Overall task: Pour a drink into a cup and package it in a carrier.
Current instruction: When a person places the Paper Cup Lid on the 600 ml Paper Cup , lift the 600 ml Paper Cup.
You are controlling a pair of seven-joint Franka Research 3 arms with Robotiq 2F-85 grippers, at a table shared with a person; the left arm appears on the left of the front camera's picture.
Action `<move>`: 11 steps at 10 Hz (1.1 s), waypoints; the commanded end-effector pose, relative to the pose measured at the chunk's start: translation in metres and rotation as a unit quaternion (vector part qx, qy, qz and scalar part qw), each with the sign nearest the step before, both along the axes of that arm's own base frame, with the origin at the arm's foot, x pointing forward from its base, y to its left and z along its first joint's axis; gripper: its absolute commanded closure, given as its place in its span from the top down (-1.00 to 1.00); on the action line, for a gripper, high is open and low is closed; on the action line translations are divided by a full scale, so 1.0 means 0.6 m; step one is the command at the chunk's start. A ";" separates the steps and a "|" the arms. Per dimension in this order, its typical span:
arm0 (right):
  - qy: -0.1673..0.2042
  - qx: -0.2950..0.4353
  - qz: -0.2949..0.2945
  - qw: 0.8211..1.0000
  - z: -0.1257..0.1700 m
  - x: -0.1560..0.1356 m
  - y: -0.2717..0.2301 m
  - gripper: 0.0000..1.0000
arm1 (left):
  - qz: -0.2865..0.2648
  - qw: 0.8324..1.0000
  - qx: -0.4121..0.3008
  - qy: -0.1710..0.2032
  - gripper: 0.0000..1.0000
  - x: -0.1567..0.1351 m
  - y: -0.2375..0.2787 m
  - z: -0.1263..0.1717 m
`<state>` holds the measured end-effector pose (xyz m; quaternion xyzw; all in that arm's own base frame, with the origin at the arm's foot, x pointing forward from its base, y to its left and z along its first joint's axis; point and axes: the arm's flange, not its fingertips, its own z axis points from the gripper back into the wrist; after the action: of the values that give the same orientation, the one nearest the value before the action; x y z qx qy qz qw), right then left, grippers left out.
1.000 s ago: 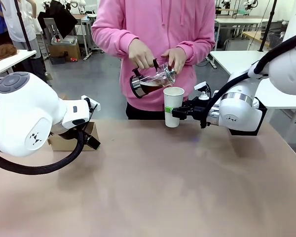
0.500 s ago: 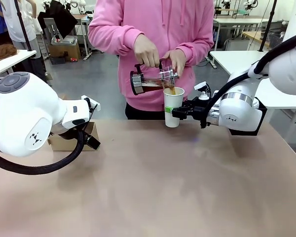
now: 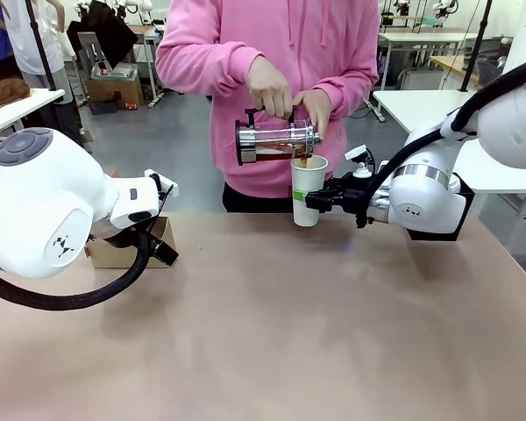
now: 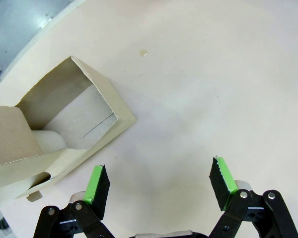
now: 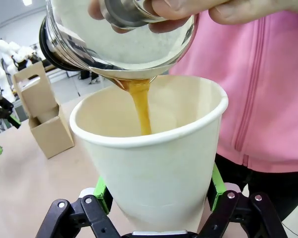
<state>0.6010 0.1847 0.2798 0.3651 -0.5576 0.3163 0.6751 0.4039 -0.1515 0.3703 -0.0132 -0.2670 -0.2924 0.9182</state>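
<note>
Centre frame: right gripper [image 5: 159,189] clamps cup [image 3: 308,180], upright under person's tilted pitcher [image 3: 276,142]; drink [image 5: 141,106] streams in. Judgement: hold dead steady, no extra squeeze. Left gripper [image 4: 159,181] spread wide, empty, beside carrier [image 4: 64,124], frame left.

The pitcher [image 3: 273,142] has been tipped level, and drink [image 5: 142,107] now streams into the cup [image 3: 308,191].

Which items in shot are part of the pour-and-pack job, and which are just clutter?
In the job:
cup, held by right claw
pitcher pouring drink
carrier

Lying about:
small pale speck on the table
left claw, open, idle
</note>
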 end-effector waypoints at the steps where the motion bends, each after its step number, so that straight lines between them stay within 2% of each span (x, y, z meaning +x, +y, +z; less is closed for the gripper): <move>1: 0.001 0.001 -0.001 1.000 0.005 -0.005 0.001 0.74 | 0.000 1.000 -0.001 0.000 1.00 0.000 0.000 0.000; 11: 0.001 0.001 -0.001 1.000 0.005 -0.005 0.001 0.74 | 0.000 1.000 -0.001 0.000 1.00 0.000 0.000 0.000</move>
<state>0.6008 0.1845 0.2794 0.3651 -0.5572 0.3162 0.6754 0.4039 -0.1515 0.3703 -0.0132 -0.2670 -0.2924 0.9182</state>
